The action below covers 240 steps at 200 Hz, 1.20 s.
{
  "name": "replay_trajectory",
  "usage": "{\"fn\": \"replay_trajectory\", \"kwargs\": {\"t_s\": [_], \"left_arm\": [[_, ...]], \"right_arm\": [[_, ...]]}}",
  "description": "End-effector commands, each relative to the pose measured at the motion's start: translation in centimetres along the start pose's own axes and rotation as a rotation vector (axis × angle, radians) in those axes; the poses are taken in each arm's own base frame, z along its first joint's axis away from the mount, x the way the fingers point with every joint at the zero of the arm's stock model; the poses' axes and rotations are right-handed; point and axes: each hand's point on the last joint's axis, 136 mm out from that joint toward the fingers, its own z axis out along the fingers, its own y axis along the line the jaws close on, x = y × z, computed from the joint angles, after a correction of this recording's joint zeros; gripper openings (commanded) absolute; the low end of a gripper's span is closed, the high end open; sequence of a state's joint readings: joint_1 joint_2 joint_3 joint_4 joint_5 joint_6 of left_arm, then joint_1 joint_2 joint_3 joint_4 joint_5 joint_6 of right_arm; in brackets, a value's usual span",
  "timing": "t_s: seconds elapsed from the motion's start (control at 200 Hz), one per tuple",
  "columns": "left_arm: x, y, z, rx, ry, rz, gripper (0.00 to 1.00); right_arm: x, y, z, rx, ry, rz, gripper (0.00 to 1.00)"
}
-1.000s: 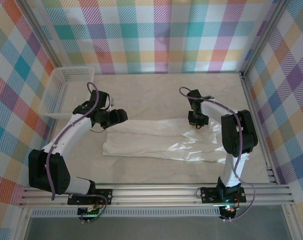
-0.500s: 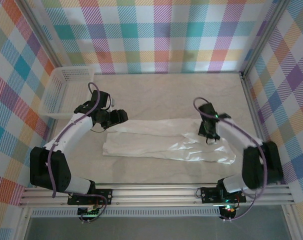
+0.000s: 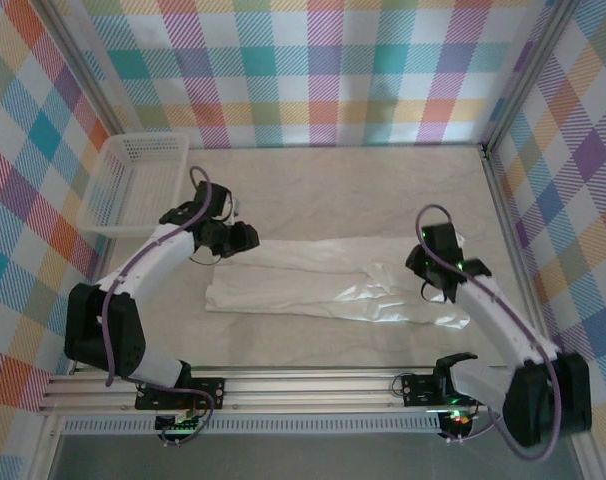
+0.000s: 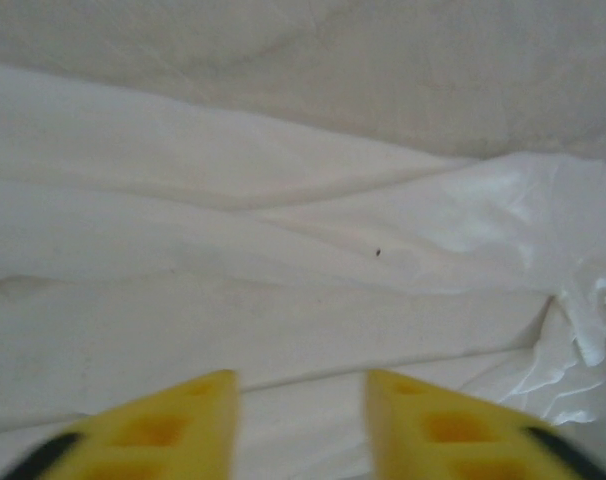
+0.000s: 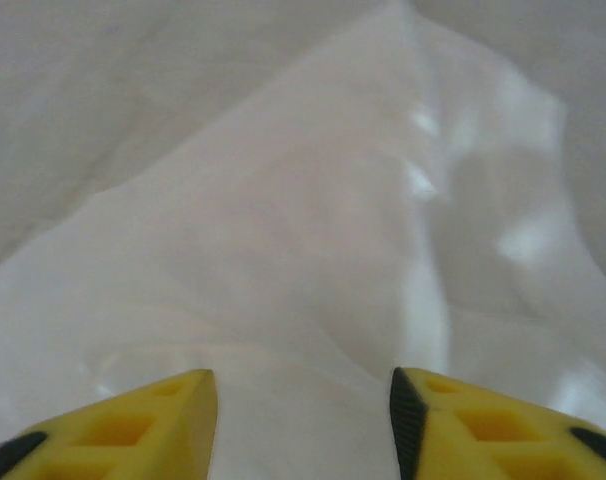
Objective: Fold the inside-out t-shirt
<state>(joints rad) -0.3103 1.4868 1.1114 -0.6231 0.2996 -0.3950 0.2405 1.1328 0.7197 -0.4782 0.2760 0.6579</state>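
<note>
The white t-shirt (image 3: pixel 323 285) lies folded into a long narrow strip across the middle of the table, its right half wrinkled and shiny. My left gripper (image 3: pixel 245 238) hovers over the strip's upper left corner; in the left wrist view its yellow fingers (image 4: pixel 173 425) stand apart above smooth cloth (image 4: pixel 283 260), holding nothing. My right gripper (image 3: pixel 430 270) is over the strip's right end. Its yellow fingers (image 5: pixel 133 425) are spread above the cloth (image 5: pixel 303 250) with nothing between them.
A white plastic mesh basket (image 3: pixel 133 185) sits at the far left of the table, just behind the left arm. Bare beige tabletop (image 3: pixel 363 190) lies behind the shirt. Metal frame rails (image 3: pixel 313 385) run along the near edge, and checked walls enclose the other sides.
The right gripper has swung from the strip's upper edge out to its right end, toward me. The left gripper has edged slightly right and down. The shirt lies the same.
</note>
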Motion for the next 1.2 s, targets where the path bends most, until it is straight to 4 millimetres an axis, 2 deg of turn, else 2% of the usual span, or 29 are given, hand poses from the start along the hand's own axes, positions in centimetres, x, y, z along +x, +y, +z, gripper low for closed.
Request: {"fn": "replay_trajectory", "kwargs": {"t_s": [0.0, 0.04, 0.105, 0.19, 0.3, 0.555, 0.65, 0.71, 0.78, 0.845, 0.85, 0.855, 0.9, 0.965, 1.055, 1.13, 1.195], "left_arm": [[1.5, -0.6, 2.4, -0.064, 0.076, 0.0, 0.0], [1.8, -0.5, 3.2, -0.099, 0.098, 0.007, 0.0], [2.0, -0.5, 4.4, -0.146, 0.121, 0.023, 0.0], [1.8, 0.1, 6.1, -0.206, 0.126, 0.002, 0.0], [1.0, 0.7, 8.3, -0.251, 0.132, -0.036, 0.0], [-1.2, 2.7, 14.0, -0.354, 0.108, -0.078, 0.0], [-3.1, 3.9, 15.9, -0.415, 0.065, -0.07, 0.0], [-4.8, 4.2, 17.4, -0.409, 0.051, -0.088, 0.0], [-7.0, 4.1, 19.1, -0.376, 0.052, -0.119, 0.0], [-10.4, 2.8, 20.3, -0.329, 0.021, -0.133, 0.0], [-11.3, 2.3, 20.2, -0.313, 0.003, -0.13, 0.0], [-11.0, 2.6, 20.5, -0.321, 0.017, -0.134, 0.0], [-13.3, 1.6, 21.3, -0.289, -0.004, -0.133, 0.0], [-16.6, -0.2, 22.4, -0.23, -0.041, -0.131, 0.0], [-20.3, -3.0, 23.4, -0.11, -0.114, -0.146, 0.0], [-22.8, -5.5, 22.6, 0.006, -0.187, -0.188, 0.0], [-23.9, -7.3, 21.4, 0.076, -0.215, -0.196, 0.0]], "right_arm": [[-0.1, 2.9, 2.4, -0.034, 0.133, -0.148, 0.21], [0.4, 2.9, 3.5, 0.004, 0.203, -0.174, 0.1], [1.6, 3.1, 5.4, 0.038, 0.326, -0.221, 0.0], [2.8, 2.9, 7.5, 0.084, 0.439, -0.258, 0.0], [3.4, 3.0, 9.2, 0.091, 0.485, -0.257, 0.0], [5.0, 4.0, 10.6, 0.046, 0.604, -0.275, 0.0], [5.3, 4.2, 10.9, 0.045, 0.64, -0.29, 0.0], [4.9, 4.7, 11.1, 0.035, 0.644, -0.289, 0.0], [4.4, 6.3, 10.9, -0.029, 0.652, -0.276, 0.01], [4.4, 8.2, 10.5, -0.107, 0.684, -0.25, 0.03], [4.4, 8.4, 10.5, -0.117, 0.688, -0.248, 0.03], [4.5, 8.6, 10.4, -0.124, 0.692, -0.244, 0.03], [5.0, 10.0, 10.0, -0.179, 0.725, -0.219, 0.05], [7.2, 12.0, 9.3, -0.229, 0.79, -0.217, 0.07], [12.1, 15.1, 7.2, -0.313, 0.889, -0.232, 0.09], [15.3, 17.0, 5.0, -0.343, 0.914, -0.276, 0.1], [17.3, 19.1, 2.9, -0.402, 0.912, -0.333, 0.12]]}}
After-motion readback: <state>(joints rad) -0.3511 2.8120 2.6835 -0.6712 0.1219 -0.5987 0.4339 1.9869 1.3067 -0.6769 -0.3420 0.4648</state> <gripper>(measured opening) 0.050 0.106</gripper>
